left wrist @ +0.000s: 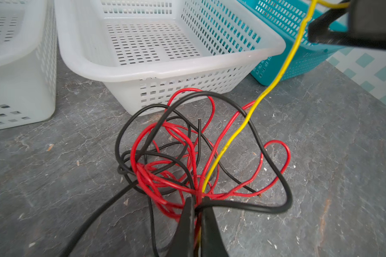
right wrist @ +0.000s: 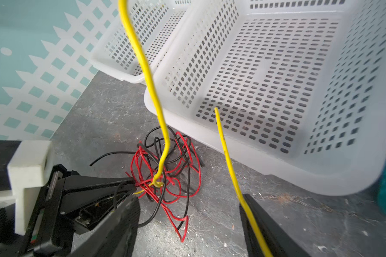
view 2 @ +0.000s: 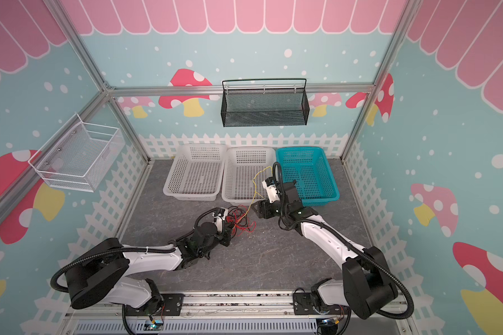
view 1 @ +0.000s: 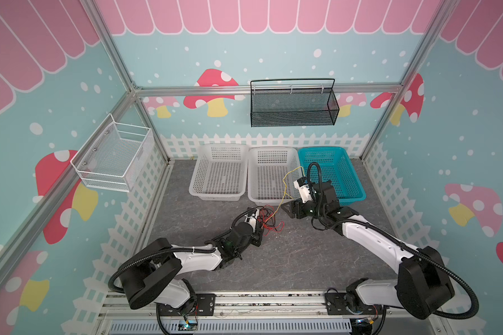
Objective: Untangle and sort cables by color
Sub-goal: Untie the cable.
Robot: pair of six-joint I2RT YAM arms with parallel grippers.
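- My left gripper (view 1: 261, 224) is shut tight above the floor (view 1: 288, 255), just in front of the middle basket (view 1: 270, 201). The left wrist view (left wrist: 197, 205) shows red and yellow strands pinched between its tips.
- The cables (view 1: 269, 220) lie as one knot at those tips, near the middle basket's front rim and apart from it. The red cables (left wrist: 143, 178) and black cables (left wrist: 274, 171) loop through one another there.
- My right gripper (view 1: 289, 206) hangs at the middle basket's front corner, on the teal side, with its jaws wide apart (right wrist: 189, 198). It grips nothing.
- The yellow cable (view 1: 284, 188) rises out of the knot, crosses above the middle basket's front rim and arcs over its floor. In the right wrist view it lies along one of my right fingers (right wrist: 265, 224), and its free end (right wrist: 216, 109) pokes out over the basket.
- A second white basket (view 1: 215, 197) touches the middle basket on my left arm's side, and a teal basket (view 1: 359, 195) touches it on the other side.
- Beyond the middle basket, a black mesh basket (view 1: 294, 116) hangs on the back wall. A white wire basket (view 1: 114, 162) hangs on the side wall.
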